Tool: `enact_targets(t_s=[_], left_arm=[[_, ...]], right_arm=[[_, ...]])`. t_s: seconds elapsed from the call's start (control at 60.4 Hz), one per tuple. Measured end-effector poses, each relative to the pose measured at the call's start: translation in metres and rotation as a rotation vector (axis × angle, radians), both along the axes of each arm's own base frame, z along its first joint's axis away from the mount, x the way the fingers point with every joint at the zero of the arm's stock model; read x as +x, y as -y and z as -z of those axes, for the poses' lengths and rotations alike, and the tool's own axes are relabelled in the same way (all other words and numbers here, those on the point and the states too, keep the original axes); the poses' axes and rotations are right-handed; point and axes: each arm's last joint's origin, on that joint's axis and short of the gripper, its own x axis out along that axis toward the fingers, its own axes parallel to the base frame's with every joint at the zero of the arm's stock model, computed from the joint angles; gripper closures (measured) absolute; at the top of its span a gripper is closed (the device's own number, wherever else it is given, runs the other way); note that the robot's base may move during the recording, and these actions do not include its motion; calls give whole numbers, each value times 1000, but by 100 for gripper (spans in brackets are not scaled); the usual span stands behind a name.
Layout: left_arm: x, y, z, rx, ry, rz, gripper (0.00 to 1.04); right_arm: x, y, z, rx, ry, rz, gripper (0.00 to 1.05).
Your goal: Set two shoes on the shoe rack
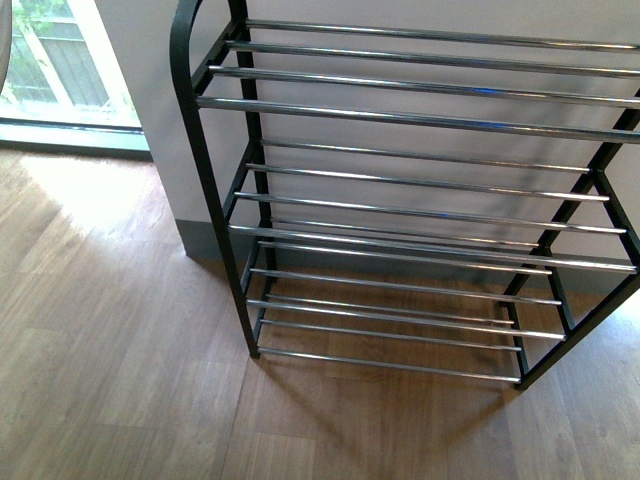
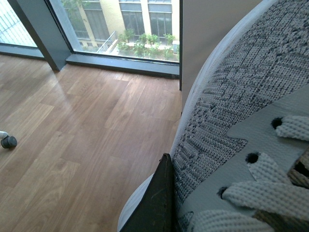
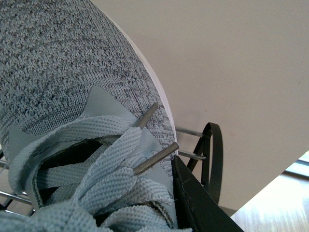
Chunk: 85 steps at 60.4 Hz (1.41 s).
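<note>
Nearest us, the left gripper's dark finger (image 2: 155, 203) lies flat against the knit side of the left-hand sneaker (image 2: 231, 96), which hangs clear above the wooden floor (image 2: 87, 125). The jaws look pinched on it, though the other finger is hidden. The right gripper's finger (image 3: 198, 203) likewise presses the right-hand sneaker (image 3: 53, 63), held just before the shoe rack (image 3: 215, 154). Farther off, the rack fills the centre and right of the front frame, standing against the wall (image 1: 150, 60).

Wood-plank floor (image 1: 100, 350), black shoe rack (image 1: 400, 117) upright on it by the wall (image 1: 150, 70).
</note>
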Motion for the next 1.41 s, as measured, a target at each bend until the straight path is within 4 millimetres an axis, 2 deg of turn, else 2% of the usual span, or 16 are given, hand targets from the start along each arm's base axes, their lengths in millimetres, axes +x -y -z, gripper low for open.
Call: enact_targets(t_s=[0.182, 0.314, 0.43, 0.53, 0.679, 0.844, 1.043, 1.125, 1.225, 1.407], left_arm=[[0, 0, 0, 0, 0, 0, 103], [0, 0, 0, 0, 0, 0, 103], [0, 0, 0, 0, 0, 0, 103], [0, 0, 0, 0, 0, 0, 103], [0, 0, 0, 0, 0, 0, 103], [0, 0, 0, 0, 0, 0, 103], [0, 0, 0, 0, 0, 0, 103], [0, 0, 0, 0, 0, 0, 103], [0, 0, 0, 0, 0, 0, 103], [0, 0, 0, 0, 0, 0, 103]], right_arm=[[55, -3, 25, -16, -167, 36, 103], [96, 5, 41, -33, -293, 97, 103], [134, 19, 43, -48, -338, 157, 103], [157, 31, 44, -62, -356, 197, 103], [177, 50, 46, -101, -382, 251, 103], [181, 63, 52, -172, -413, 272, 103], [182, 64, 54, -156, -421, 270, 102], [179, 65, 49, -145, -412, 236, 82], [167, 67, 45, -217, -393, 139, 63], [122, 72, 13, -345, -410, -180, 37]])
